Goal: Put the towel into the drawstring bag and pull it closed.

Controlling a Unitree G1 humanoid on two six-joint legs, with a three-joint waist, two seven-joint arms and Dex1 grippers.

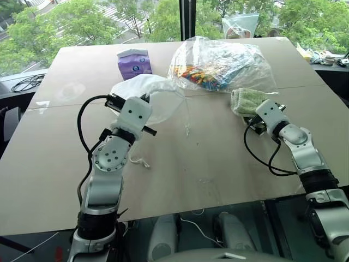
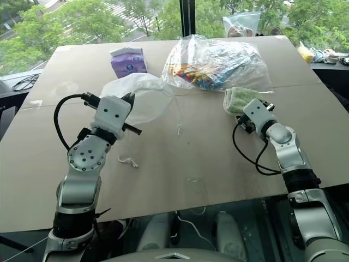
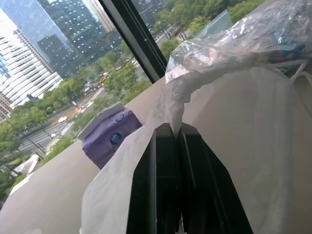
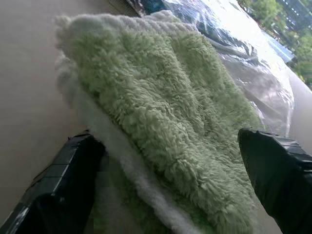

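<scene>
Pinching the drawstring bag [image 3: 234, 126], left gripper [image 3: 176, 134] lifts; right gripper [image 4: 170, 161] gapes around towel [image 4: 165, 112].

1. The towel [image 4: 165, 112]: small, light green, fluffy terry cloth with a paler edge, folded flat. It lies on the tabletop [image 1: 218, 164] on the right side, near the far half.
2. The drawstring bag [image 1: 150, 93]: white, thin, semi-translucent fabric, crumpled and partly raised off the tabletop at the left side. A thin white cord [image 1: 187, 117] trails from it across the tabletop.
</scene>
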